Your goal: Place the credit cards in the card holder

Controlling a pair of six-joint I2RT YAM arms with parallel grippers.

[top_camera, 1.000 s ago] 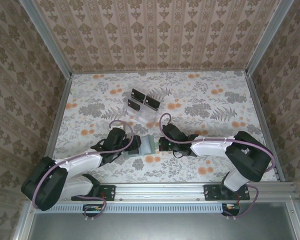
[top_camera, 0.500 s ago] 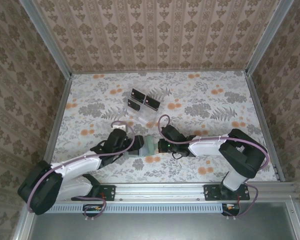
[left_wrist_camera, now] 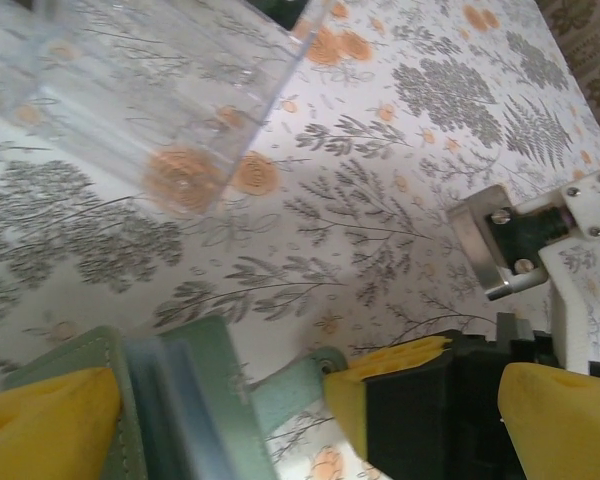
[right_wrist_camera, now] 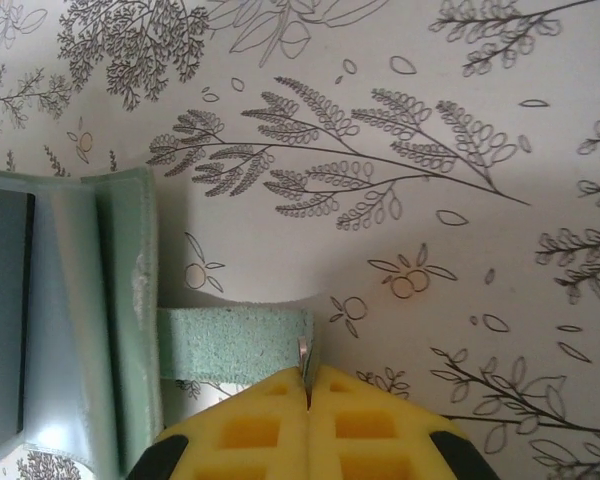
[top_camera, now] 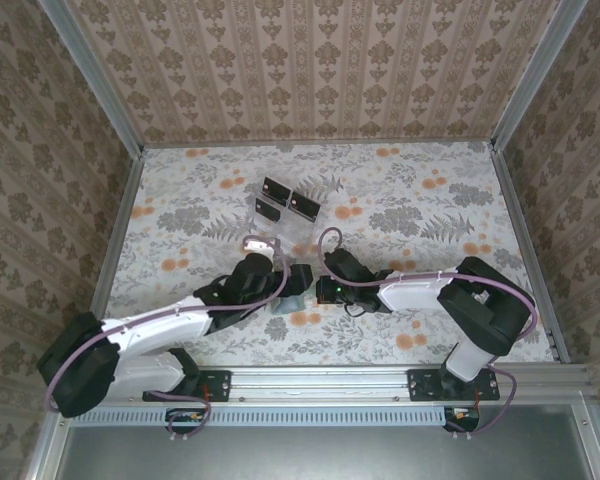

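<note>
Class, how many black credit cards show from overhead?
3, in the clear rack: credit cards back left, back right, front left. More may hide inside the card holder.

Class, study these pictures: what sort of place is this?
Probably a staged robot test cell: wallpaper walls framed by aluminium rails, a floral table, and two robot arms bolted at its near edge.

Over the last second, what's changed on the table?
The left tool, open, swung forward and to the right and now sits over the card holder. Nothing was gripped or released. The right tool stays shut on the holder's strap, barely shifted. The credit cards and clear rack haven't moved.
</note>
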